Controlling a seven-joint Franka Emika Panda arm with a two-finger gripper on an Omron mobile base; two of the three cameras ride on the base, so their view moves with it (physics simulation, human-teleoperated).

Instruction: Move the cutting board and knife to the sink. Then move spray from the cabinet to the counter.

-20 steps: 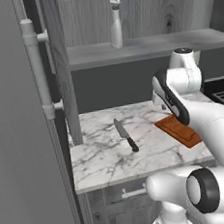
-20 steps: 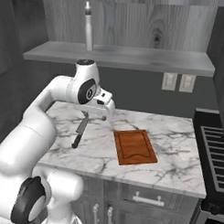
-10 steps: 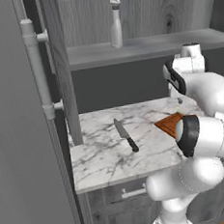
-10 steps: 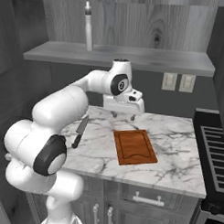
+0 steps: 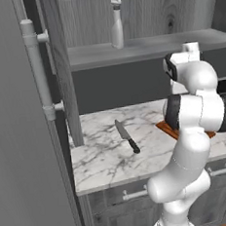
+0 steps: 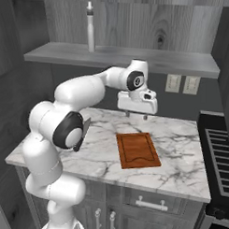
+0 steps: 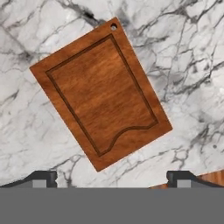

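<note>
The orange-brown cutting board [image 6: 137, 150] lies flat on the white marble counter [image 6: 181, 137]. In the hand view the cutting board [image 7: 103, 94] lies tilted just beyond my fingertips [image 7: 43, 178]. My gripper [image 6: 136, 115] hangs open and empty over the counter by the board's far edge. The knife [image 5: 127, 136] rests on the marble left of the board [image 5: 166, 127], partly behind my arm in the right base view. The pale spray [image 5: 116, 21] stands upright on the cabinet's open shelf [image 5: 143, 48]. The sink is out of view.
A black grated stove [image 6: 220, 153] borders the counter on the right. Two wall outlets [image 6: 183, 83] sit behind the gripper. A tall grey panel with a bar handle [image 5: 37, 68] stands at the left. Drawer fronts with handles [image 6: 150, 204] run below the counter.
My arm has swung to the right, from above the knife side of the counter to the far edge of the cutting board. The gripper stayed open. Nothing on the counter moved.
</note>
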